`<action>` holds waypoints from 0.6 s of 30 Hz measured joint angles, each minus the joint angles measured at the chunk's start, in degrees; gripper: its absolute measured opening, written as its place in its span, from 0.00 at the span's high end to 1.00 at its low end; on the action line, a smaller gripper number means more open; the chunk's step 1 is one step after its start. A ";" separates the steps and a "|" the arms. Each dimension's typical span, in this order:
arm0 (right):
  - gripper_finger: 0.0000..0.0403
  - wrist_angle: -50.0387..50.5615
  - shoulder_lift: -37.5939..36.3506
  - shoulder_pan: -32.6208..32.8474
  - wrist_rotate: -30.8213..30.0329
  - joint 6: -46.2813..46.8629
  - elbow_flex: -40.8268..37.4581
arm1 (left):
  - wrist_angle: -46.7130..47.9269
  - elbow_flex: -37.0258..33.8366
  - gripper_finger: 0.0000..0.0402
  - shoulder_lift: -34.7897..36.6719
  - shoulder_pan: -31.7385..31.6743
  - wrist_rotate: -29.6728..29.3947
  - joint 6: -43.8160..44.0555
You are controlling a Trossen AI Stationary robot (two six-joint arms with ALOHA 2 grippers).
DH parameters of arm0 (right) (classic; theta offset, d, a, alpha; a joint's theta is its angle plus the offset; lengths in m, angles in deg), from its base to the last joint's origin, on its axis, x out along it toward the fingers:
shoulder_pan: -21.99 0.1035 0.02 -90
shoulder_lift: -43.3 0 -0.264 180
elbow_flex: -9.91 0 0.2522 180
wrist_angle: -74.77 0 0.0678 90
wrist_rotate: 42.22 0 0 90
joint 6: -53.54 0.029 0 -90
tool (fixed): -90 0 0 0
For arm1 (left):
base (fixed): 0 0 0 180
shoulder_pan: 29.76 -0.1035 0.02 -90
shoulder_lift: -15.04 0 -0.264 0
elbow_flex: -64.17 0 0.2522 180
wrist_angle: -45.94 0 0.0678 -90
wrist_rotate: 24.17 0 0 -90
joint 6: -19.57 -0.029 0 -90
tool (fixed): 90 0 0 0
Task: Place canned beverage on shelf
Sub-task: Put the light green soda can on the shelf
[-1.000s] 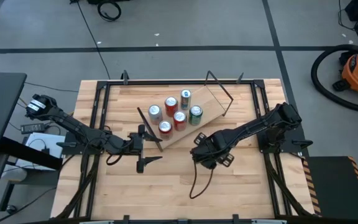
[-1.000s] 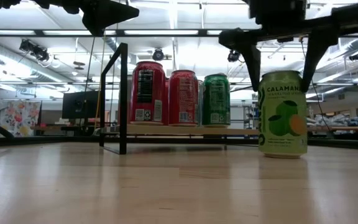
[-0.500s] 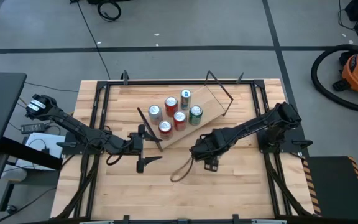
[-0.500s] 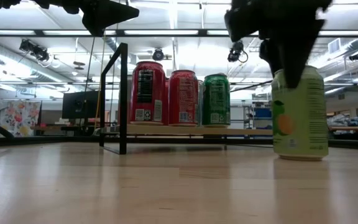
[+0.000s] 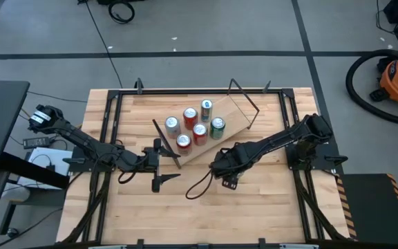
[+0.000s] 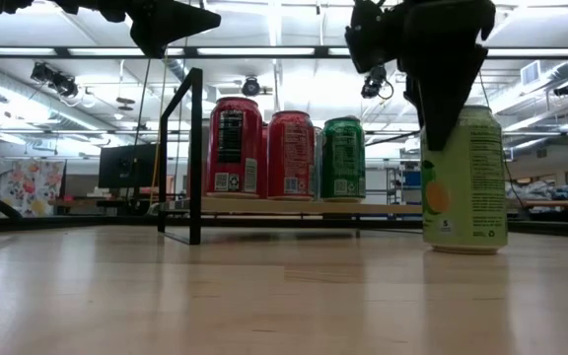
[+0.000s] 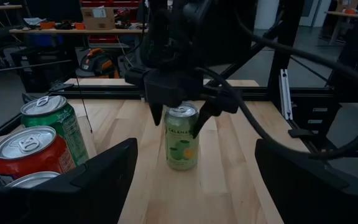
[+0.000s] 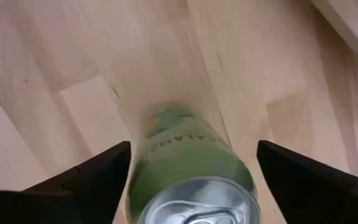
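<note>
**Green can still on the worktop, right jaws straddling it**

While six cans (image 5: 196, 124) already stand on the shelf (image 5: 230, 114), the one left to place, a pale green can (image 6: 464, 177), stands upright on the bare worktop (image 5: 268, 207), just off the shelf's front long edge and a little toward the worktop's right side. It is not yet on the plank.

Over it hangs the right gripper (image 5: 224, 166), reaching down from above. In the right wrist view the can's silver top (image 8: 194, 202) lies between the two dark fingers (image 8: 86, 177), and a strip of bare wood shows on each side of the can, so the jaws stand wide and do not clamp it. The left wrist view agrees: the fingers flank the can's upper part without pressing on it.

The left gripper (image 5: 159, 164) waits beside the shelf's left rod frame (image 5: 166, 142), toward the worktop's left side, its jaws also spread and holding nothing.

The step in hand looks like the grasp. Next the right jaws need to settle around the can's body and close squarely. Then comes a lift high enough to clear the plank's edge, and a carry toward the shelf's free right end, away from the cluster. A skewed or shallow grip could tip the can; a low carry could knock the green can (image 5: 217, 126) nearest it.
</note>
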 joint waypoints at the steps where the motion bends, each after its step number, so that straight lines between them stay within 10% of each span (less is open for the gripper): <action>1: 0.11 -0.28 -0.11 0.03 -0.11 -0.43 0.02 | 0.00 0.00 0.16 0.00 -0.01 0.00 0.00; 18: 0.03 1.82 -0.24 0.50 1.44 -30.90 0.15 | -0.02 0.00 0.16 0.00 -0.01 0.00 -0.07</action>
